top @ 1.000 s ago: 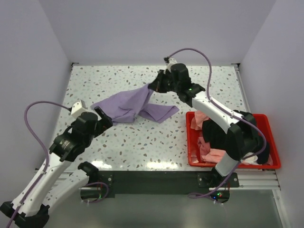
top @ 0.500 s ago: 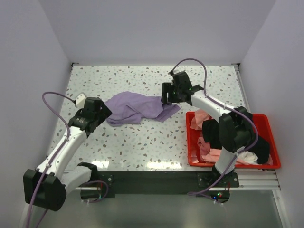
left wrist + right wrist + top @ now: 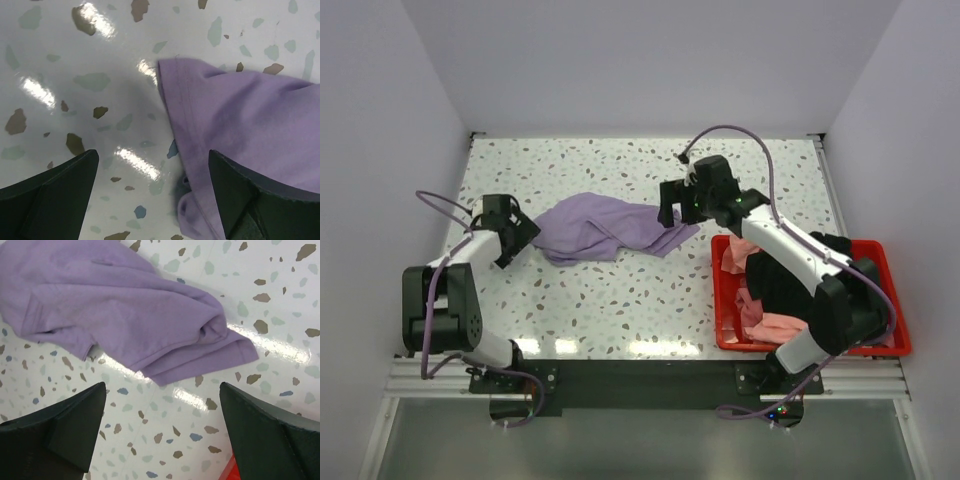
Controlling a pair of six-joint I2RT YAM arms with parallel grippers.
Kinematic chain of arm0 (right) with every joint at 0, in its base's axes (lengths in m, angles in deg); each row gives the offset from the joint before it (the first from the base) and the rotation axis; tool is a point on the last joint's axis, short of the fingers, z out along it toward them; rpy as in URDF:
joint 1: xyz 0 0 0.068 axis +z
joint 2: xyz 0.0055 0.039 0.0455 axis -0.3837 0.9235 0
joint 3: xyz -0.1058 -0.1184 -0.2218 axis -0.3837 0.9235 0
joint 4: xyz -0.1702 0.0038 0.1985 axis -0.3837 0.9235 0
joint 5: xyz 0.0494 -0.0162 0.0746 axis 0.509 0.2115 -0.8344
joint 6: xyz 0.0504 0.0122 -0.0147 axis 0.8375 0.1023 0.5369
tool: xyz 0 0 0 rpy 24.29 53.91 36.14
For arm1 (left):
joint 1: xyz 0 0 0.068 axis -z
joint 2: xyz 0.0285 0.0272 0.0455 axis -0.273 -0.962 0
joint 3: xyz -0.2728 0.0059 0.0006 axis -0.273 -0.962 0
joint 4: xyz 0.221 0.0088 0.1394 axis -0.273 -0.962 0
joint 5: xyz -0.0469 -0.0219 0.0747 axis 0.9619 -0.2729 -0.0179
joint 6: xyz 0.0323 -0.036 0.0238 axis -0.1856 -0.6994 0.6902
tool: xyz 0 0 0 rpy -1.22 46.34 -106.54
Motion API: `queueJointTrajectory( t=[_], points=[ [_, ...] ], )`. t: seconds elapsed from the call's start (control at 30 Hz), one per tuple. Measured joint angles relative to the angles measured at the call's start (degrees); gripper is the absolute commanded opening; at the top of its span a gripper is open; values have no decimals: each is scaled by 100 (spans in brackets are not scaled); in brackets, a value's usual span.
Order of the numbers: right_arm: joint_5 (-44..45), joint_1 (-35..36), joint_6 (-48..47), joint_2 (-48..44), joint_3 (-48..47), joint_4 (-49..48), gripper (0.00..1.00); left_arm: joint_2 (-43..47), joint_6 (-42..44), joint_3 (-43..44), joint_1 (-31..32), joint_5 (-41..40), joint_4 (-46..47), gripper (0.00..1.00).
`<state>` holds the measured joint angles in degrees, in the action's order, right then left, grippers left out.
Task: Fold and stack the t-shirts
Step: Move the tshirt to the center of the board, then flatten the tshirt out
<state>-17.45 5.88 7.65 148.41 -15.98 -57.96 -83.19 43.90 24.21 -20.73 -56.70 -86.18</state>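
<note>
your left gripper (image 3: 152, 170) stands wide open and holds nothing. its fingers (image 3: 50, 195) hang over the table (image 3: 60, 75). the purple shirt (image 3: 250, 115) reaches into the gap: its stitched hem runs between the fingers, nearer one than the other, and the cloth passes beneath that nearer finger. whether that finger touches the cloth cannot be told. the other finger has only bare table below it. your right gripper (image 3: 162, 405) is likewise spread wide and empty. the purple shirt lies ahead of its fingers (image 3: 55, 430), apart from both, with a folded corner pointing back toward the gap and a strip of bare table between cloth and fingertips. from above, the shirt sits crumpled and unfolded on the table between the two grippers, one end just beside the left fingers and the other just beside the right fingers. the bin (image 3: 800, 347) sits behind the right fingers, along that arm, and holds a pink shirt (image 3: 775, 325) and a black shirt (image 3: 780, 280) in a loose heap. no stack shows on the table.
</note>
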Motion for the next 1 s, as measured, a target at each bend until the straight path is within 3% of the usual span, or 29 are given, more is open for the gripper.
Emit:
queueJointTrajectory(
  t=[0.13, 0.27, 0.57, 0.67, 0.77, 0.8, 1.0],
  points=[
    [26, 426, -131, -553, 485, 22, 99, -542, 197, 271, 0, 153, 223, 85],
    [-120, 789, -162, -839, 1058, -2, 99, -986, 334, 660, -7, 107, 286, 82],
    [-184, 1163, -39, -916, 1648, -94, 99, -1550, 498, 1086, -35, 48, 496, 66],
    [-170, 1185, 37, -916, 1655, -164, 98, -1679, 560, 1167, -37, 90, 614, 50],
    [-70, 1207, 133, -914, 1655, -175, 99, -1827, 638, 1213, -48, 352, 890, 19],
    [-17, 1209, 164, -914, 1655, -175, 99, -1867, 664, 1209, -55, 505, 990, 0],
    [236, 1244, 452, -520, 1519, -175, 95, -1803, 802, 903, -70, 1067, 1517, 0]
  ],
)
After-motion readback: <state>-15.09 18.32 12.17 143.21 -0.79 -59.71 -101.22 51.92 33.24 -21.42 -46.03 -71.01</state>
